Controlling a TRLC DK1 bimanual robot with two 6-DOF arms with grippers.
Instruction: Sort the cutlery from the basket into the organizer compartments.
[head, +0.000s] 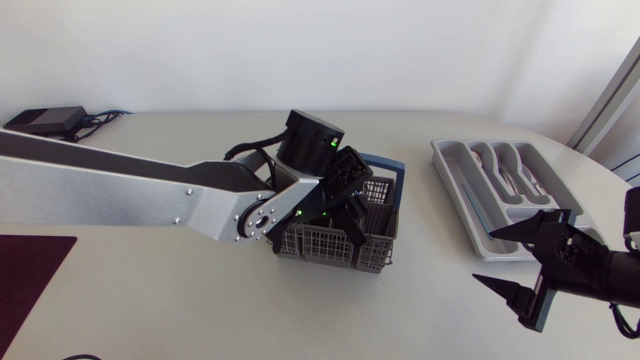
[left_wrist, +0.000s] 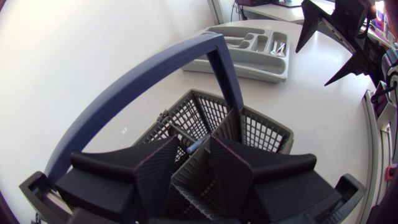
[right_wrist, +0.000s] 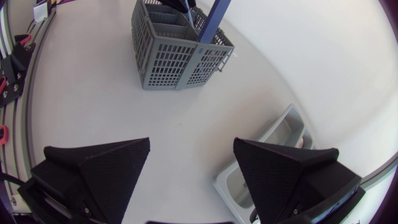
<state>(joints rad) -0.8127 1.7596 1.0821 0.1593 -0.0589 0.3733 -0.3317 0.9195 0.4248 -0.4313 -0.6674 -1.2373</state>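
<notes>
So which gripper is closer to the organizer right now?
Right. The right gripper hangs open just off one end of the organizer; the left gripper is down in the basket, farther away.

A grey plastic lattice basket (head: 322, 246) is set upright near the middle of the desk. It is divided into compartments and spanned by a blue arched handle (left_wrist: 147, 75). A slender piece of cutlery (left_wrist: 188, 143) is seen leaning inside one compartment; its kind cannot be told. The organizer (head: 459, 196), a light grey tray with several long moulded compartments, lies flat well apart from the basket, towards the desk's right side. A few metal pieces (left_wrist: 279, 47) are seen lying in it.
</notes>
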